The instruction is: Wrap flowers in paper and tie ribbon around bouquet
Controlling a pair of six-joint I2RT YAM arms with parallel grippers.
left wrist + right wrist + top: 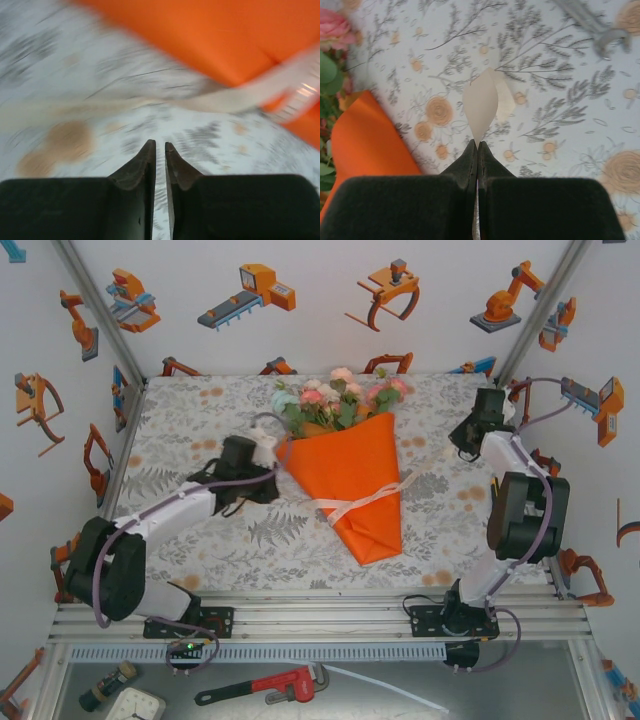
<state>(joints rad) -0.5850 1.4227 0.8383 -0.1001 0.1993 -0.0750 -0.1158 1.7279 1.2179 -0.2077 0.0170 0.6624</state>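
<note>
Centrally, bouquet point(352, 475) lying on floral cloth point(200, 535), flowers point(335, 395) toward far wall, cream ribbon point(362, 502) across its narrow half, my left gripper point(160, 145) beside it, jaws slightly parted, empty, my right gripper point(478, 146) closed, pinching a ribbon end.

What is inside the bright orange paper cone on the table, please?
Pink, peach and mint flowers with green leaves poke out of the open top of the bright orange paper cone. Their stems are covered by the paper, tied round with a cream-white ribbon.
</note>
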